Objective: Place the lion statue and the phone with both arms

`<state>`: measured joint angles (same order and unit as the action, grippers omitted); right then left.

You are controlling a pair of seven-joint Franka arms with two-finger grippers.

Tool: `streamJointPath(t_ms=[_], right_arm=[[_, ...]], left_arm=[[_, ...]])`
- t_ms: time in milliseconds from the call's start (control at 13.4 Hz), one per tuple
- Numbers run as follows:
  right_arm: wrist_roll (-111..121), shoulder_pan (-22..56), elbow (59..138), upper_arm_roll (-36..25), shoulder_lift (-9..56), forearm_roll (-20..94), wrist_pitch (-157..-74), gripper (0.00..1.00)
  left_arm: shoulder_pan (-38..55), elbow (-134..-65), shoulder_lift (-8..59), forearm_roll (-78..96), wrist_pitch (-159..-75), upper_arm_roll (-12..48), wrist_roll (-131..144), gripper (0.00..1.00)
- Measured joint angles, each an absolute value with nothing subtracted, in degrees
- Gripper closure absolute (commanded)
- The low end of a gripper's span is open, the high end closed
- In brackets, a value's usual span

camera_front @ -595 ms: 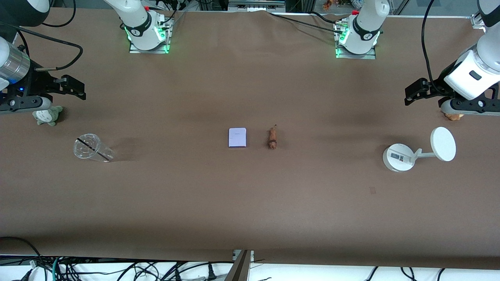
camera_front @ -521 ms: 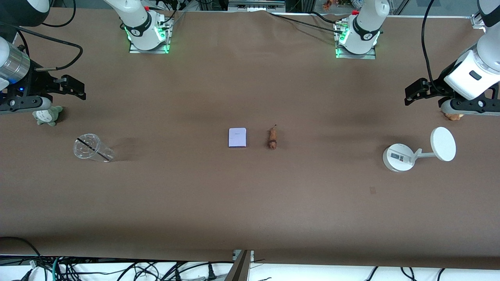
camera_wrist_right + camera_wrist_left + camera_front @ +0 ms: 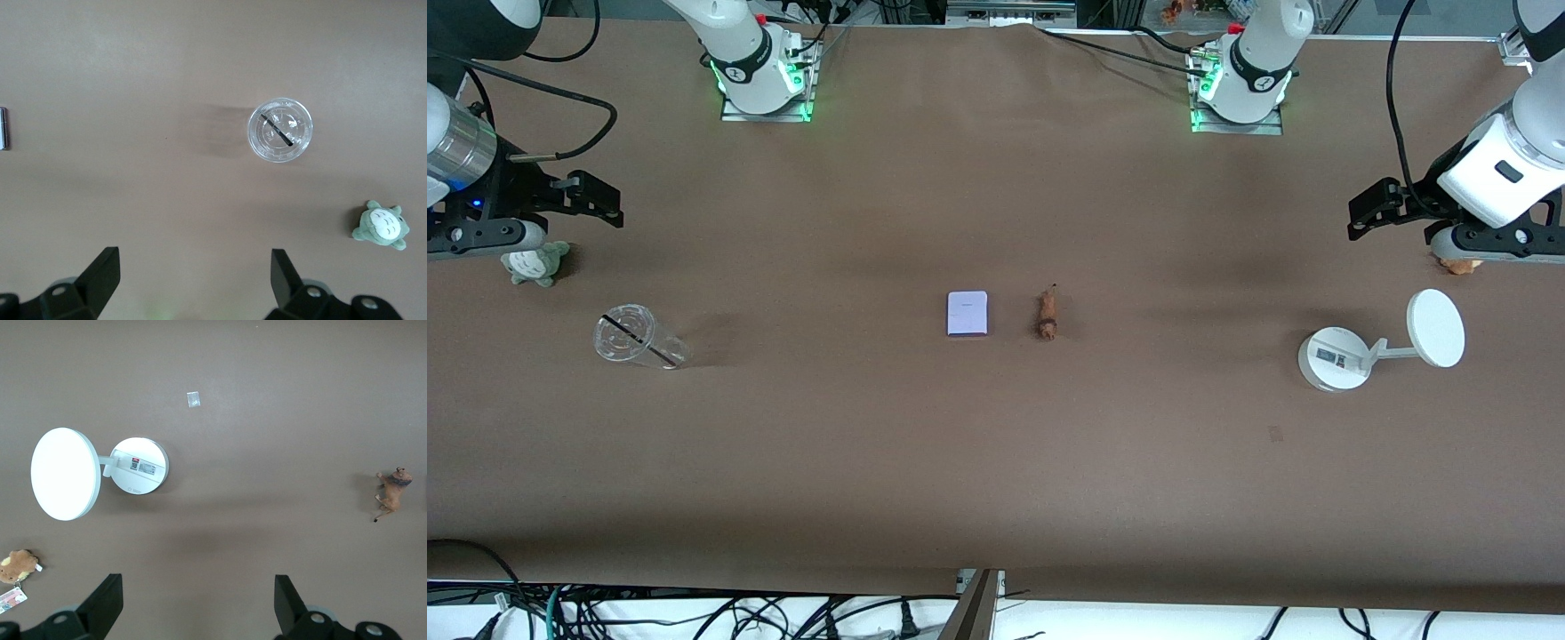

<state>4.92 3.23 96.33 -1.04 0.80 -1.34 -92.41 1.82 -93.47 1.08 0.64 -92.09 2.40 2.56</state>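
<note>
The phone [image 3: 967, 314], flat with a pale lavender face, lies at the middle of the table; one edge of it [image 3: 4, 128] shows in the right wrist view. The small reddish-brown lion statue [image 3: 1047, 314] lies beside it, toward the left arm's end, and shows in the left wrist view [image 3: 392, 493]. My left gripper [image 3: 1362, 212] is open and empty, up over the left arm's end of the table [image 3: 198, 603]. My right gripper [image 3: 596, 200] is open and empty, up over the right arm's end [image 3: 194, 280]. Both are well away from the two things.
A clear plastic cup with a straw [image 3: 633, 338] and a grey-green plush toy [image 3: 535, 263] sit at the right arm's end. A white round-based stand with a disc [image 3: 1383, 342] and a tan plush toy [image 3: 1458, 264] sit at the left arm's end.
</note>
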Motion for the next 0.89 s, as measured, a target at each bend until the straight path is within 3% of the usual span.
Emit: streamJointPath(t_ms=[893], right_arm=[[4.9, 3.3, 96.3, -1.0, 0.8, -1.3, -92.4, 0.0]], left_arm=[[5.5, -91.0, 9.2, 0.6, -87.4, 2.7, 2.7, 0.0]])
